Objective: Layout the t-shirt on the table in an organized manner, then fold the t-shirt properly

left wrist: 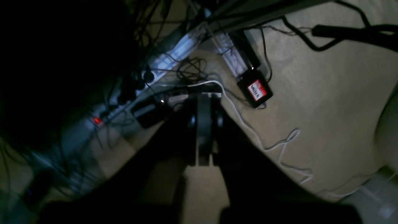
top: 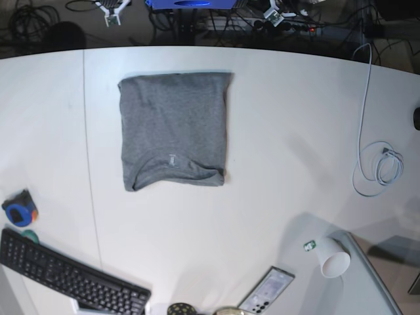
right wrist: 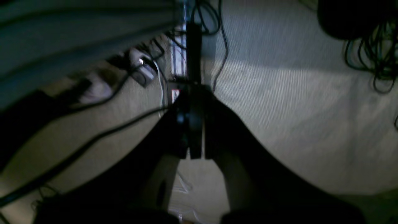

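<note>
Base view shows the grey t-shirt (top: pixel 174 129) folded into a neat rectangle on the white desk (top: pixel 282 118), well apart from either pincer. Left pincer (left wrist: pixel 203 137) and right pincer (right wrist: pixel 193 130) are pressed together, empty. Soft, light cloth; best gripped at the edges.

Both wrist views dark, blurred. Keyboard (top: pixel 69 279) cut by bottom edge, phone (top: pixel 267 292) too. T-shirt (top: pixel 174 130) label too small to read.
</note>
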